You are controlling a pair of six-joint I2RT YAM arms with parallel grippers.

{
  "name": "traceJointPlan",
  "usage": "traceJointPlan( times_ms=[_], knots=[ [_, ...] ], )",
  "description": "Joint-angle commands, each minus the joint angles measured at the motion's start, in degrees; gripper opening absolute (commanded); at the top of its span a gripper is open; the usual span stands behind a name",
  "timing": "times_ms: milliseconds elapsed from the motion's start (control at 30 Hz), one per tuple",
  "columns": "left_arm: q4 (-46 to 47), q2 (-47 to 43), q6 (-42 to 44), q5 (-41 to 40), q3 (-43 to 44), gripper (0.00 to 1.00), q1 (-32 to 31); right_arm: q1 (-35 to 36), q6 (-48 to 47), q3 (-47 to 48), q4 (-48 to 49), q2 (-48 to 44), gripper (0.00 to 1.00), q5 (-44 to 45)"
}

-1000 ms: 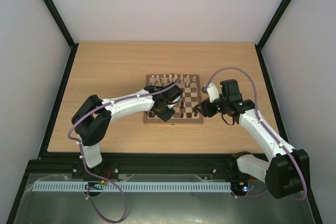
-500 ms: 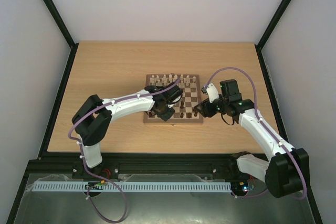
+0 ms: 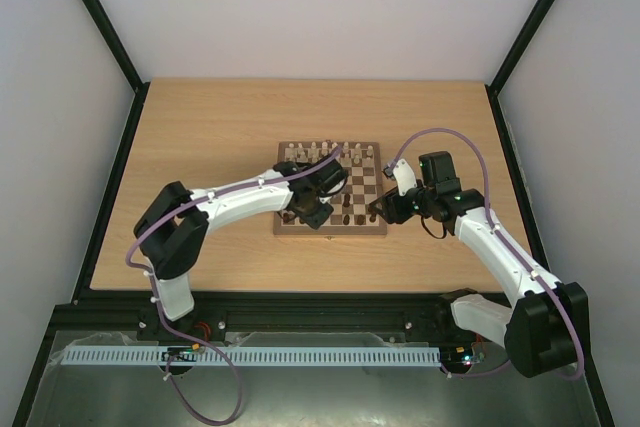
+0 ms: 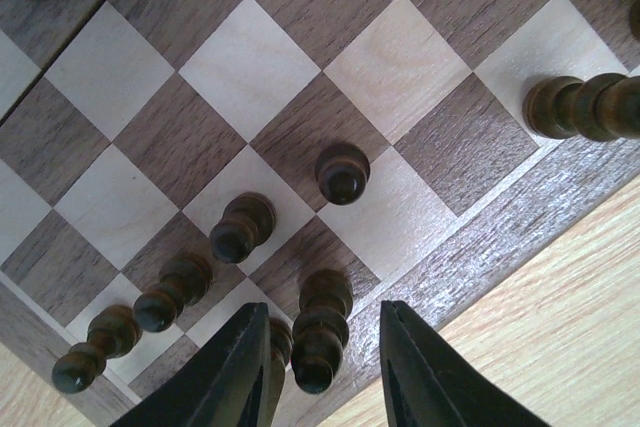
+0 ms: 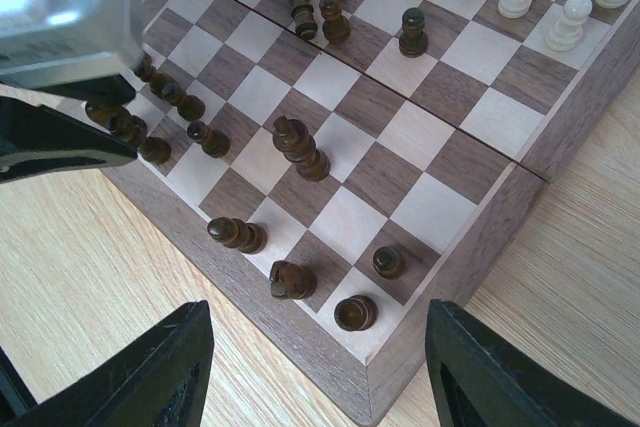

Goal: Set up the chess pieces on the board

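One wooden table (image 3: pixel 200 137), board (image 3: pixel 355 231) near middle — white walls (image 3: pixel 320 7)

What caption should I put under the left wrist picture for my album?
Left tool open around a dark chess piece at the edge of the board.

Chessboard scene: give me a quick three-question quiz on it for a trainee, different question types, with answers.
1. True or false: the right gripper holds something.
2. The piece that the left gripper straddles is: A cream, B dark, C red?
3. Fill in: seen from the arms, the cream pieces line the board's ___ edge.
Key: 1 false; 2 B; 3 far.
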Motion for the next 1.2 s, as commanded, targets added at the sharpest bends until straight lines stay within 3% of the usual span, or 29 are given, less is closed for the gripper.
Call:
traceJointPlan(
  times_ms=[0, 167, 300, 533, 700, 933, 1167],
  knots=[
    [-2.47, -4.73, -1.08, -1.33, 2.66, 0.36, -0.22, -0.16, -0.49, -0.47, -1.33, 0.64, 0.60, -1.41],
    [-0.63, -9.21, -1.58, -3.20, 0.59, 0.40, 1.02, -0.21, -0.99, 0.09, -1.61, 1.00, 0.60, -0.84],
    [5.15, -15.40, -2.29, -2.85, -3.83, 0.46, 4.62, -0.18, -2.73, 2.68, -3.40, 2.74, 0.54, -0.64],
    [18.38, -28.56, 0.84, 1.63, -13.88, 0.68, 9.90, 1.09, -5.05, 11.49, -8.94, 11.82, 0.50, -0.58],
    [24.33, -31.62, 0.07, 1.38, -19.42, 0.83, 11.66, 5.57, -5.79, 18.17, -11.96, 19.07, 0.51, 2.70],
    [28.36, -32.94, -2.56, 5.49, -24.30, 0.84, 17.48, 10.69, -5.14, 25.62, -15.07, 28.61, 0.51, 6.59],
    [28.80, -33.12, -3.30, 7.32, -24.72, 0.82, 19.32, 12.88, -4.16, 29.74, -17.50, 35.68, 0.48, 10.93]
  ],
)
